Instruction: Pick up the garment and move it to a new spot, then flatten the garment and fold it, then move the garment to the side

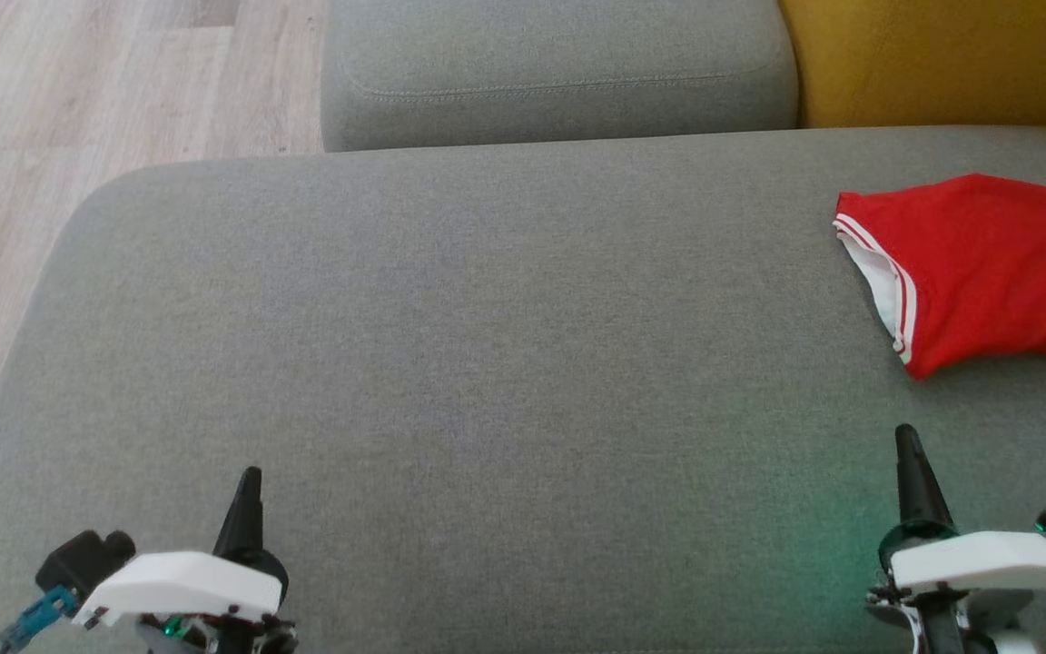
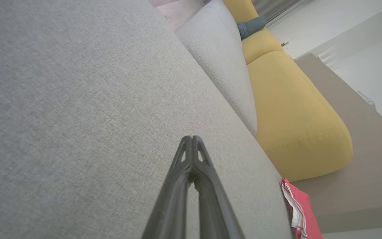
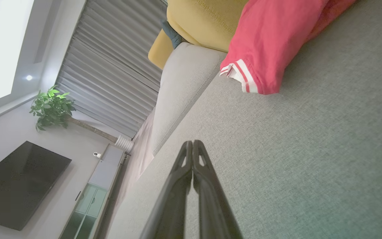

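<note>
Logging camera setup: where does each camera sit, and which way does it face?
Head view: above, looking down on the grey sofa seat; both jaws at bottom corners.
Left wrist view: along shut left jaws, across the seat toward the yellow cushion.
Right wrist view: along shut right jaws toward the red garment.
All three share the garment.
</note>
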Motion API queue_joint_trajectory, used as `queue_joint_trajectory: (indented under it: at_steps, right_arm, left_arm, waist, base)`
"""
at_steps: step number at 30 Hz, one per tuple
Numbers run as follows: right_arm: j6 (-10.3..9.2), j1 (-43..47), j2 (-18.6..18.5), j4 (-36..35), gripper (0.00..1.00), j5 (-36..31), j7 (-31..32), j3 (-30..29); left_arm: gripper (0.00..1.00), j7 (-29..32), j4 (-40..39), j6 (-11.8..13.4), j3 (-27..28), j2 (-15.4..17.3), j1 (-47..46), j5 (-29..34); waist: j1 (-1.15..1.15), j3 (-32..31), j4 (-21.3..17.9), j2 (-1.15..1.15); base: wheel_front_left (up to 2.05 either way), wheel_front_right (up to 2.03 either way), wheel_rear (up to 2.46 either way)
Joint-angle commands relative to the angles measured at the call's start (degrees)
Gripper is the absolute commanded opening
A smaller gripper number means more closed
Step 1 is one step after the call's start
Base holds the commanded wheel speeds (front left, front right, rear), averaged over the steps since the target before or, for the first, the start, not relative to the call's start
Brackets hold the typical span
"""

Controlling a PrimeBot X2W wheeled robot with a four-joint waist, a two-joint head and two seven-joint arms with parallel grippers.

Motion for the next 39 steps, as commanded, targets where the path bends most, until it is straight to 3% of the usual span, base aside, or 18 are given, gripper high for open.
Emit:
queue_joint_trajectory:
  at_steps: [1,39]
  right_arm:
    - [-0.03,-3.74,-1.19,-1.62,0.0,1.98,0.34,0.23]
    - [-0.05,-6.96,-1.29,-0.75,0.0,26.15,4.27,-2.85]
  left_arm:
    - [0.0,0.48,-1.53,-0.75,2.09,0.15,-3.32,-1.78]
    - [0.0,6.77,-0.48,-6.85,9.66,-1.08,-7.08,-23.6]
  waist:
    - [0.0,0.04,0.0,0.0]
    - [0.0,0.8,-0.06,0.0]
  base:
    - [0.0,0.0,0.0]
    - [0.0,0.0,0.0]
